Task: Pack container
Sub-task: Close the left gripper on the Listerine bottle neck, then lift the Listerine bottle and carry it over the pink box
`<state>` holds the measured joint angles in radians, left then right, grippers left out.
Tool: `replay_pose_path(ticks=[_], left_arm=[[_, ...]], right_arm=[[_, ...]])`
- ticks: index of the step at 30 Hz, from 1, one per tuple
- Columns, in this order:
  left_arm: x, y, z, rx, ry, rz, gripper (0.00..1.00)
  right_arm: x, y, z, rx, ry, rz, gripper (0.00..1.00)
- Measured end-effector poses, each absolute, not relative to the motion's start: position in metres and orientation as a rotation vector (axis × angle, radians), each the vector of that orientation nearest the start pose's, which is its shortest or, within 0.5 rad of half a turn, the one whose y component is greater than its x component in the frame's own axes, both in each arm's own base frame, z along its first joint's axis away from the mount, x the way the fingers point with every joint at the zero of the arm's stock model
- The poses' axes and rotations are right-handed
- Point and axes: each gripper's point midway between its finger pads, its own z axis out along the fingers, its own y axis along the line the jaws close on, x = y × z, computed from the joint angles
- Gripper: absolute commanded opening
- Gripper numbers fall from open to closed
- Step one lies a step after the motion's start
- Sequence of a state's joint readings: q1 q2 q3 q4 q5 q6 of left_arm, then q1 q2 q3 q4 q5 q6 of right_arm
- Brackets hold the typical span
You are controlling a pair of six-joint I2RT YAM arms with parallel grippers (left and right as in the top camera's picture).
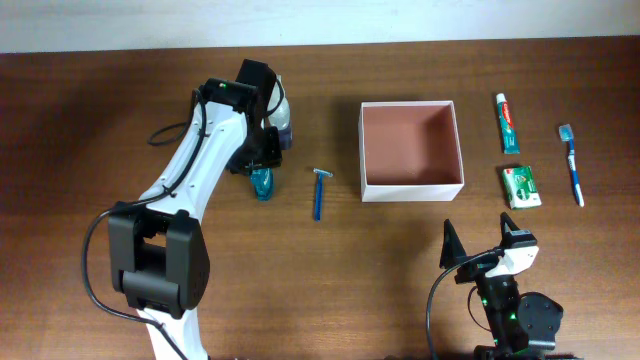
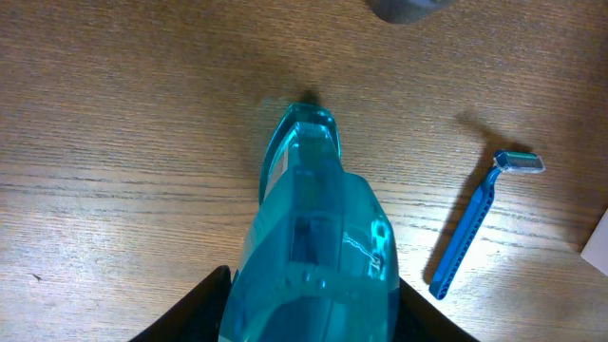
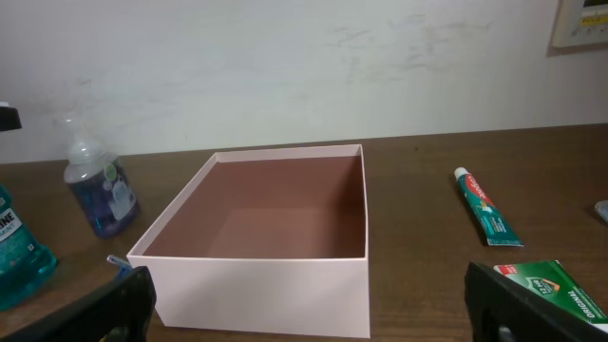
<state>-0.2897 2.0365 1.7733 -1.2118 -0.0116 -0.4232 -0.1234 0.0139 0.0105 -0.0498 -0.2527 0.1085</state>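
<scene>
The container (image 1: 411, 188) is a square open box with white walls and a reddish-brown floor, at the table's middle right; it is empty and takes up part of the right wrist view (image 3: 256, 285). My left gripper (image 1: 262, 165) is closing on a teal mouthwash bottle (image 1: 262, 184), one finger at each side of its body (image 2: 313, 247), left of the container. The bottle's edge also shows in the right wrist view (image 3: 14, 256). My right gripper (image 1: 484, 246) is open and empty near the front edge, facing the container (image 3: 328, 309).
A blue razor (image 1: 320, 192) lies between the bottle and the container, also in the left wrist view (image 2: 480, 218). A blue pump bottle (image 1: 283, 115) stands behind the left gripper. Toothpaste (image 1: 508, 122), a green box (image 1: 522, 186) and a toothbrush (image 1: 573, 165) lie right of the container.
</scene>
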Motion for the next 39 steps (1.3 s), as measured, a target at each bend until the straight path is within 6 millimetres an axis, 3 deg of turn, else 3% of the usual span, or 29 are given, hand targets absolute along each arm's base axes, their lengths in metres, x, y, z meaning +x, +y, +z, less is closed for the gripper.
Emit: replay_pose_path(ticks=[4,13,18,23,29,33,39], left_arm=[[0.398,-0.116,0.099,-0.202,3.041,-0.034,0.38],[0.403,-0.118,0.102,-0.203,3.030,-0.041,0.38],[0.415,-0.122,0.116,-0.200,2.983,-0.066,0.37],[0.425,-0.125,0.147,-0.179,2.935,-0.090,0.37],[0.435,-0.133,0.215,-0.102,2.816,-0.142,0.37],[0.429,-0.137,0.251,-0.066,2.767,-0.164,0.37],[0.415,-0.142,0.275,-0.038,2.755,-0.184,0.37]], right_arm=[[0.245,0.013,0.164,-0.006,1.626,0.194,0.99],[0.245,0.013,0.164,-0.006,1.626,0.194,0.99],[0.245,0.013,0.164,-0.006,1.626,0.194,0.99],[0.245,0.013,0.164,-0.007,1.626,0.193,0.99],[0.245,0.013,0.163,-0.006,1.626,0.194,0.99],[0.245,0.013,0.164,-0.006,1.626,0.194,0.99],[0.245,0.013,0.164,-0.006,1.626,0.194,0.99]])
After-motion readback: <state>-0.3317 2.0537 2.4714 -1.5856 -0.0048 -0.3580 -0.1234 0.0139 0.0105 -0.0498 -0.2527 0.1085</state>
